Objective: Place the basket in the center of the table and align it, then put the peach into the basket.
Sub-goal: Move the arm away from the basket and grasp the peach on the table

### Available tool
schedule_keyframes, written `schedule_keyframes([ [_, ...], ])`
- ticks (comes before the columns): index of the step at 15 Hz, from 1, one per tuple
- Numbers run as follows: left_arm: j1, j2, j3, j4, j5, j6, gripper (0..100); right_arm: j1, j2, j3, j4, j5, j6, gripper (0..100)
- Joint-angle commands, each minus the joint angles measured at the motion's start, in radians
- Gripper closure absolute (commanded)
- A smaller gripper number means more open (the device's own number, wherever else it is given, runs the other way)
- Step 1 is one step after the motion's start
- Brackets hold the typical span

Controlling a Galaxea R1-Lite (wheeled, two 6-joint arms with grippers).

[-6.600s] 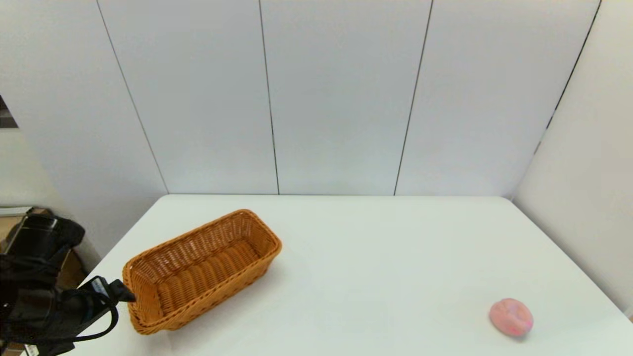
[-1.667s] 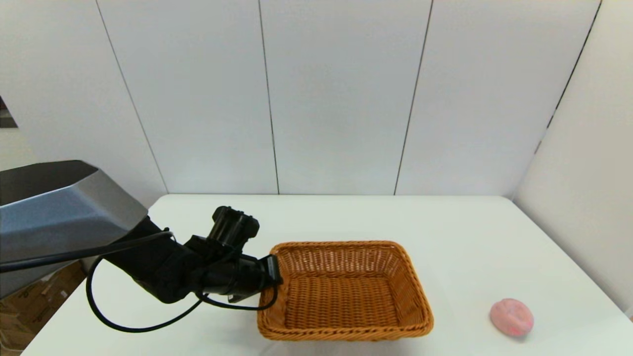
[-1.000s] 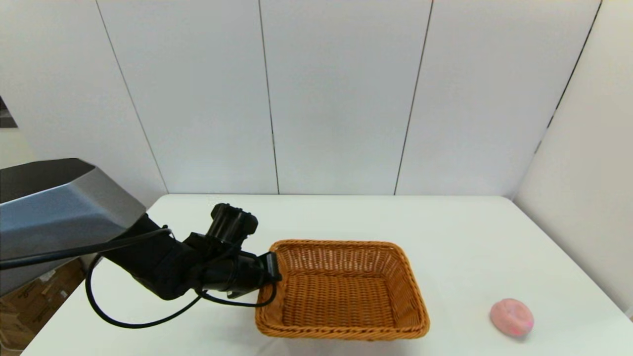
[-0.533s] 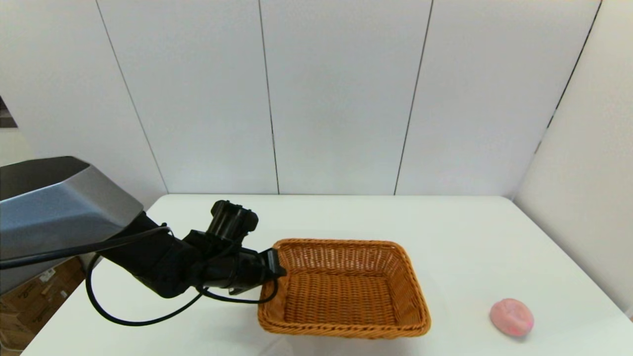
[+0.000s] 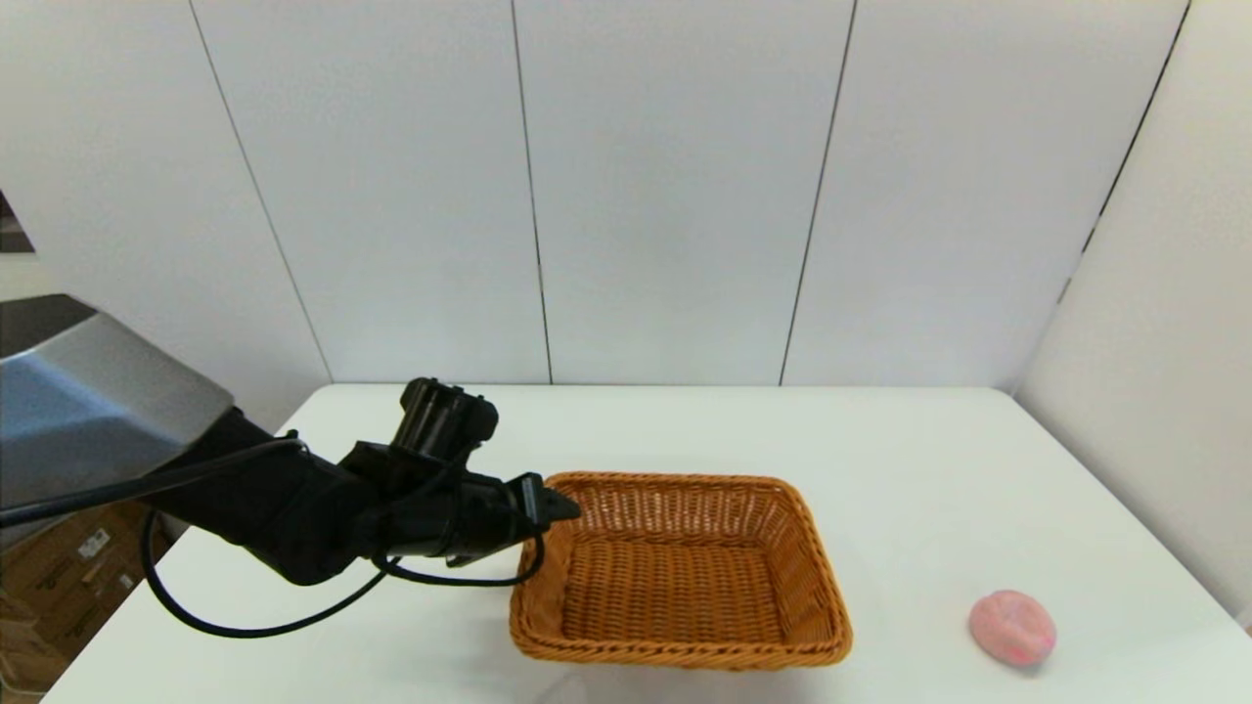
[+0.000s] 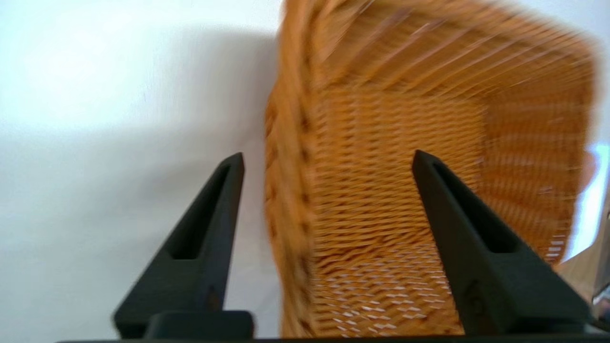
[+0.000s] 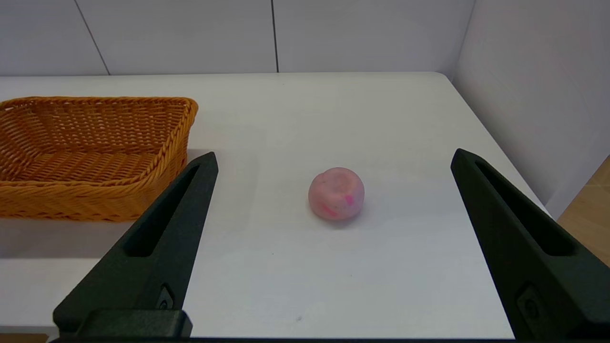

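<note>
The orange-brown wicker basket (image 5: 685, 577) rests flat near the middle of the white table (image 5: 685, 430), its long side across my view. My left gripper (image 5: 556, 506) hovers just above the basket's left rim. In the left wrist view that gripper (image 6: 326, 159) is open, and the basket (image 6: 405, 119) rim passes between the fingers without being clamped. The pale-pink peach (image 5: 1012, 628) lies at the table's front right. In the right wrist view my right gripper (image 7: 333, 157) is open, low at the table's near edge, with the peach (image 7: 336, 193) ahead of it and the basket (image 7: 95, 157) off to one side.
White wall panels stand behind the table and along its right side. Cardboard boxes (image 5: 49, 577) sit on the floor beyond the table's left edge. The left arm's cable (image 5: 245, 626) loops over the front left of the table.
The basket was carried from the left of the table to the middle and turned. In the last second the left gripper let go of the rim and rose slightly; the basket settled.
</note>
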Motion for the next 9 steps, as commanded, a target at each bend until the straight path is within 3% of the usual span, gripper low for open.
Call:
schedule_keyframes([
  [1, 0.025, -0.347, 0.001, 0.058, 0.017, 0.069, 0, 0.000, 0.001, 0.000, 0.000, 0.000, 0.000, 0],
  [4, 0.025, -0.711, 0.006, 0.208, 0.073, 0.242, 0, 0.000, 0.001, 0.000, 0.000, 0.000, -0.001, 0],
  [9, 0.059, -1.169, 0.009, 0.401, 0.196, 0.279, 0, 0.000, 0.001, 0.000, 0.000, 0.000, -0.001, 0],
])
